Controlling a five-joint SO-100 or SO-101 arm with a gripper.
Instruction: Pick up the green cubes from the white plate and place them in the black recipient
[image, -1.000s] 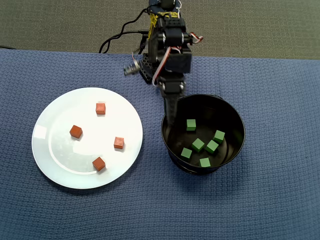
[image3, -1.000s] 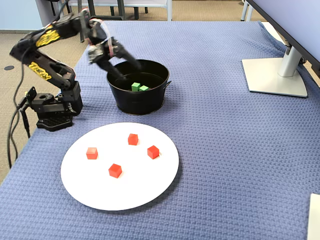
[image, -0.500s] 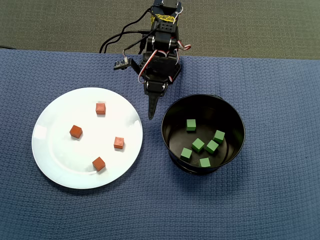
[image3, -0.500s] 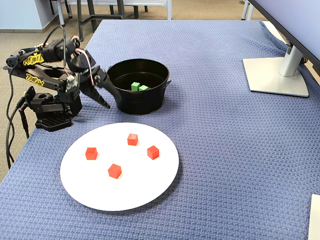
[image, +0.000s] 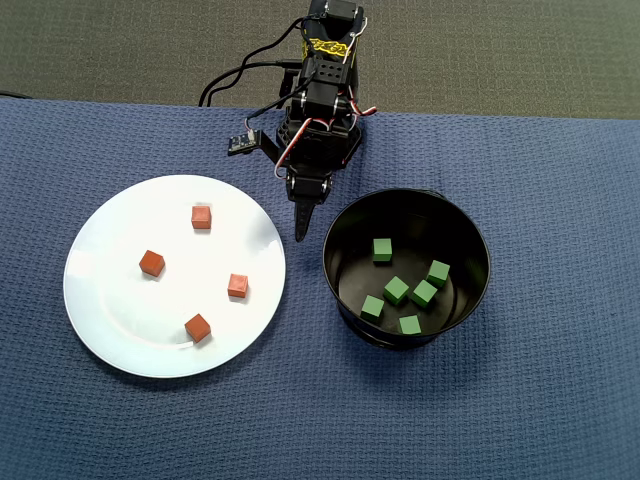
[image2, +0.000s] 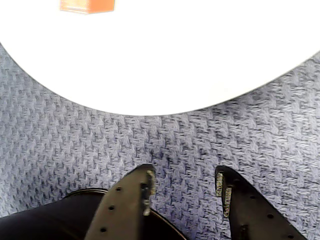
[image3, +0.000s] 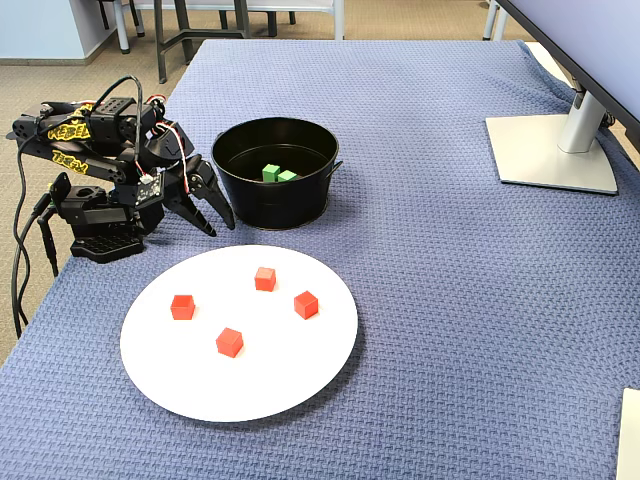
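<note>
Four red-orange cubes (image3: 230, 342) are spread over the white plate (image3: 290, 380) in the lower left of the fixed view, nearest the camera. Beyond the plate, the gripper (image3: 220, 222) is held low over the blue cloth (image3: 450, 300), its fingers parted and nothing gripped between them, just beside the plate's far rim. Farther back, at upper centre, the black pot (image3: 290, 205) is seen; six green cubes (image: 397, 290) are counted inside it in the overhead view.

Most green cubes (image3: 271, 173) behind the black recipient (image3: 262, 209) wall, fixed view.
</note>
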